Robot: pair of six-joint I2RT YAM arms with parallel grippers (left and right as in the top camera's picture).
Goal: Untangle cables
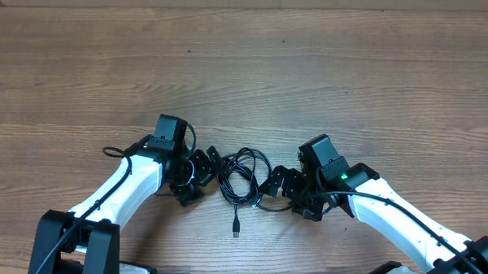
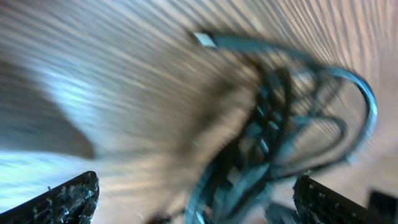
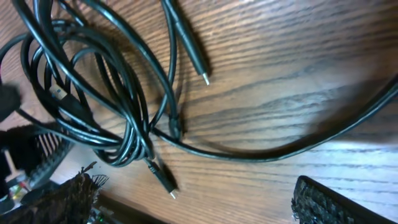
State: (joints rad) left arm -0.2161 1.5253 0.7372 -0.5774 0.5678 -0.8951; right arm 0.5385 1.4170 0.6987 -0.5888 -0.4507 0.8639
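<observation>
Our left gripper and right gripper flank the tangled cables, fingers spread and empty, seemingly poised to part the loops.

A wooden table fills every view, its brown surface streaked side to side with fine dark grain and a few small dark specks. The light from above is soft and even. In both wrist views a pale glare lies on the wood, and the left one is blurred.
</observation>
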